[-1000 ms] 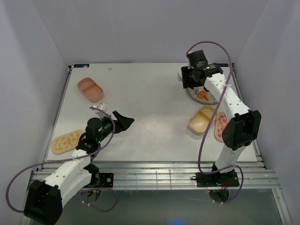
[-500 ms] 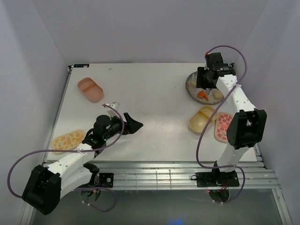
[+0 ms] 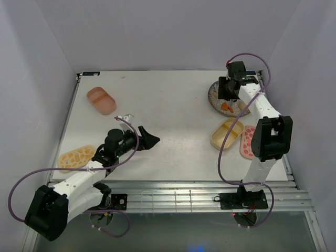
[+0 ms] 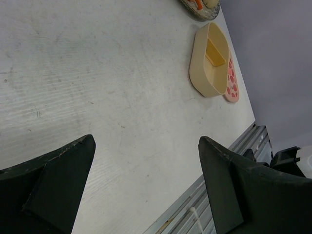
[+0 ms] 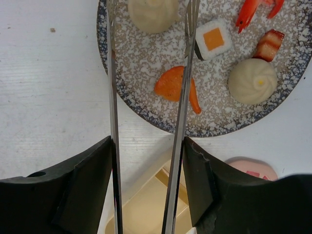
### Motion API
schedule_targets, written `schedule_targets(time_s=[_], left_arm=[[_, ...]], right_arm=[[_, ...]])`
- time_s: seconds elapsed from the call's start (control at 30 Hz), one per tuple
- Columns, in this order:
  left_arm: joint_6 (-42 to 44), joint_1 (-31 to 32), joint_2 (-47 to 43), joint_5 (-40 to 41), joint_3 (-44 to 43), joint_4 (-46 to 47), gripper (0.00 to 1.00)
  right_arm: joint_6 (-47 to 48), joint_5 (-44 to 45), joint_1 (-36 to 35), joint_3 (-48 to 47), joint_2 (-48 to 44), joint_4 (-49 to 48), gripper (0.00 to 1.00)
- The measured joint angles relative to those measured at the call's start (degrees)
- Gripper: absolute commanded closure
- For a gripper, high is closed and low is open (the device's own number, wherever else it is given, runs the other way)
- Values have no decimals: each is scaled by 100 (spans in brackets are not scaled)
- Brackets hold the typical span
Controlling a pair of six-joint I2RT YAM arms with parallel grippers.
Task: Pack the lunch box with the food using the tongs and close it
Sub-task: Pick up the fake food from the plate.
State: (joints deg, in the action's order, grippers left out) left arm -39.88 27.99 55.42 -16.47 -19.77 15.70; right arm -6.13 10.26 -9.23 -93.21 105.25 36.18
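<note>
Two tongs arms (image 5: pixel 112 97) over plate (image 5: pixel 141 53), clear only from right wrist, in right jaws' grip; left jaws wide, empty.

left arm (image 3: pixel 79 185) + right arm (image 3: pixel 255 102): white shells w/ black joints, black motor blocks | cables (image 3: pixel 219 157): purple, loopy af | left gripper (image 4: pixel 146 180) & right gripper (image 5: pixel 146 180): matte black, chunky wedge fingers | bases (image 3: pixel 247 201): black plates

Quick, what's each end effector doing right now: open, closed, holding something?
Left end effector: open, holding nothing.
Right end effector: closed on the tongs.
</note>
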Motion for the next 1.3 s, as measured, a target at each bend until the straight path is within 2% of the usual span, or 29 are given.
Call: schedule_targets(time_s=[0.6, 0.93, 1.3], left_arm=[[9, 0, 42, 46, 0, -2, 2], [44, 0, 39, 81, 0, -2, 2], [44, 0, 33, 83, 0, -2, 2]], right_arm=[[63, -35, 59, 109, 468, -341, 41], [81, -35, 61, 118, 485, -376, 56], [87, -22, 59, 170, 98, -289, 58]])
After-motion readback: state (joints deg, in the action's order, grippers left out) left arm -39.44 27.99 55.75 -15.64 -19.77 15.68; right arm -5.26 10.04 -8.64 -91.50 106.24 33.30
